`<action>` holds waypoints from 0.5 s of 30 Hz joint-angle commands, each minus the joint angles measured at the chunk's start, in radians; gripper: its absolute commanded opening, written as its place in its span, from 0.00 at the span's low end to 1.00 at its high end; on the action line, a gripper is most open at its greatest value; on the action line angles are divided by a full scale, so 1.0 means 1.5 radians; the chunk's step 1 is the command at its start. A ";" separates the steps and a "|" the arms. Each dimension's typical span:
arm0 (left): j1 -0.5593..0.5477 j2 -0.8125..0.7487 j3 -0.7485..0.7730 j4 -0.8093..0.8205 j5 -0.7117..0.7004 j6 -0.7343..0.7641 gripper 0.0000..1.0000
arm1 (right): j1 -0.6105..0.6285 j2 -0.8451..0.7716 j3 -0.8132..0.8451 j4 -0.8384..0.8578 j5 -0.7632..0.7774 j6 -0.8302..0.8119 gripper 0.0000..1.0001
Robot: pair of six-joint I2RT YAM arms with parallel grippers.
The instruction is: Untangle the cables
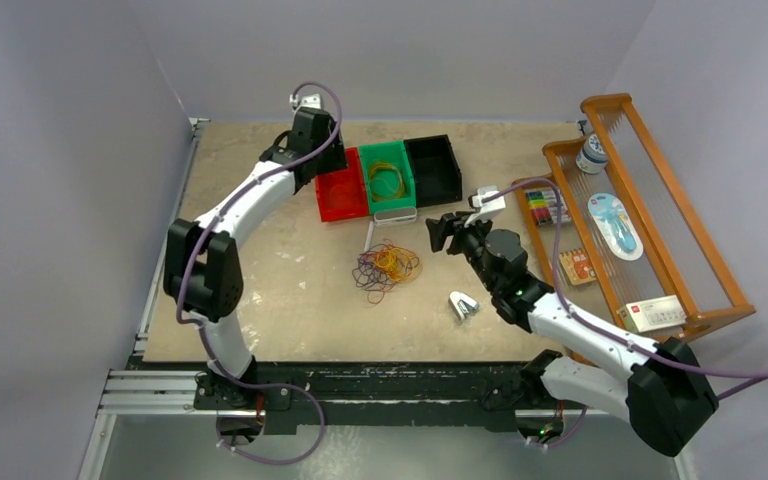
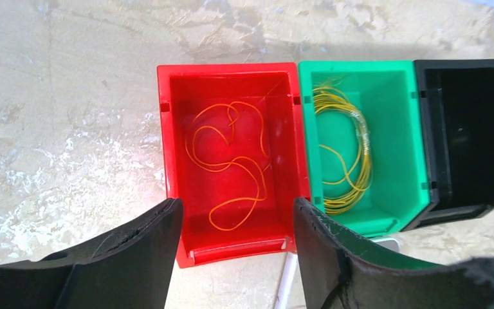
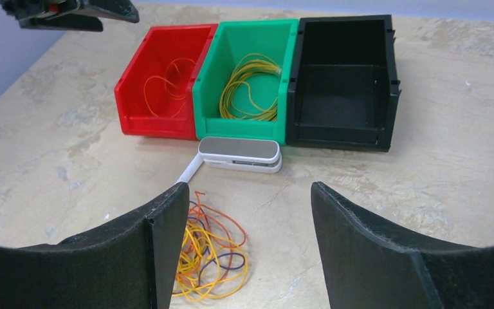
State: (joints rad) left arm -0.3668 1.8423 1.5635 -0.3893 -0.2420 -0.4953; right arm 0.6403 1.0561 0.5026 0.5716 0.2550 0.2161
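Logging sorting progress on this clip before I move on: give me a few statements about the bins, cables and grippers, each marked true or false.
1. The red bin holds an orange cable. True.
2. The black bin holds a purple cable. False: nothing shows inside it.
3. A tangled bundle of cables lies on the table, outside the bins. True.
4. The right gripper is shut on a cable. False: it is open and holds nothing.
5. The yellow cable lies in the green bin. True.
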 commanded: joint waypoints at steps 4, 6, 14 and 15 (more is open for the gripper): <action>0.000 -0.100 -0.027 0.067 0.024 -0.016 0.66 | -0.002 -0.043 -0.008 0.019 0.036 0.020 0.77; 0.000 -0.114 -0.033 0.073 0.026 -0.020 0.67 | -0.002 -0.050 -0.011 0.018 0.037 0.017 0.81; 0.000 -0.170 -0.058 0.091 0.048 -0.015 0.69 | -0.002 -0.064 -0.016 0.018 0.062 -0.003 0.90; 0.000 -0.178 -0.061 0.093 0.045 -0.013 0.69 | -0.002 -0.064 -0.018 0.019 0.067 -0.006 0.90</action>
State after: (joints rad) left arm -0.3668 1.6512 1.4910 -0.3061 -0.1894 -0.5137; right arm 0.6403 0.9855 0.4824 0.5663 0.3050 0.2253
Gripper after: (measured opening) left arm 0.685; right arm 0.892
